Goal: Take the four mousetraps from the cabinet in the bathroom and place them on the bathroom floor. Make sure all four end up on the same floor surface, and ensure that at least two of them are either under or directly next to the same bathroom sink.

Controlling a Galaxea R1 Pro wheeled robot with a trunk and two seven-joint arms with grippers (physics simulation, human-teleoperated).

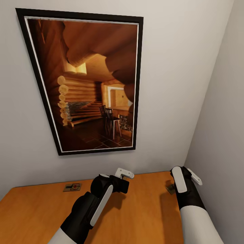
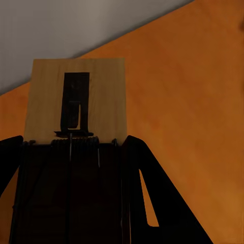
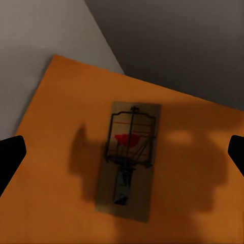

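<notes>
Mousetraps sit on the flat orange-brown top of the cabinet (image 1: 40,210), which fills the lower part of the head view below a framed picture of a log interior (image 1: 89,84) on the pale wall. Going left to right: one loose mousetrap (image 1: 72,186) lies flat at the lower left of centre, near the back edge by the wall, well apart from both arms. Next, the left gripper (image 1: 124,174) hangs just above the top at lower centre; in the left wrist view a second mousetrap (image 2: 76,99) sticks out from between its dark fingers (image 2: 152,203), the jaws clamped on the spring end of the board, so I judge it is held this way ready to be carried off to the floor. At the lower right, the right gripper (image 1: 195,176) hovers beside the corner wall, and a third mousetrap (image 3: 129,160) lies flat beneath it in the right wrist view, red spot up, in the arm's shadow; the jaws stand wide apart on either side of it, likely lined up for a grasp. Counted: three mousetraps visible, one held and two lying; the fourth I cannot place. Bathroom floor is out of sight here.
</notes>
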